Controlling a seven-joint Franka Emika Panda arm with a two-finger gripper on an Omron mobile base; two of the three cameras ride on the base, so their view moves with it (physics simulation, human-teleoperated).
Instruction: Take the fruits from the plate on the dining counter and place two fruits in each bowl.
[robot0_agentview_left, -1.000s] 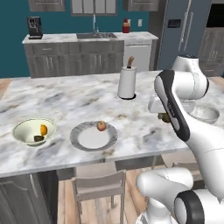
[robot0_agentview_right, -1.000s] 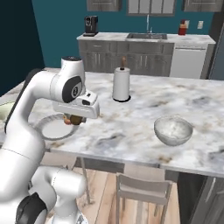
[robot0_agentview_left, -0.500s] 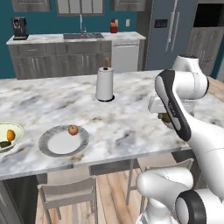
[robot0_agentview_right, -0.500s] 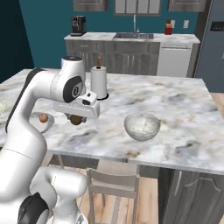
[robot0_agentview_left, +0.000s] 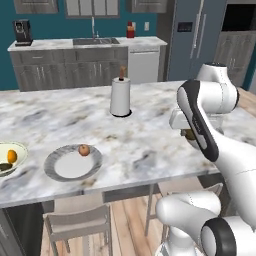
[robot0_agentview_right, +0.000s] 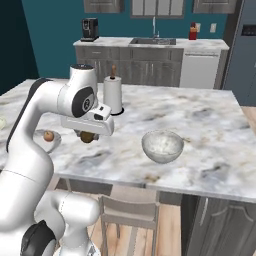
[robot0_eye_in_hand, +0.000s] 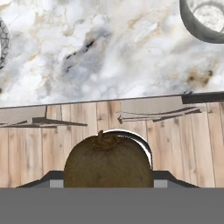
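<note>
rises as a white arm from the base, bends at a dark-jointed elbow high above the marble, then folds back down toward the near edge of the dining counter (robot0_agentview_right: 200, 130). wrist turned so the hand points downward. gripper (robot0_agentview_right: 88, 136) hangs low under the white hand block, over the floor just short of the slab's near side, closed around the brown oval fruit (robot0_eye_in_hand: 108, 162). in the left base view sits at the right, gripper (robot0_agentview_left: 190, 134) half hidden behind the forearm. finger tips mostly covered by the fruit in the hand view.
</note>
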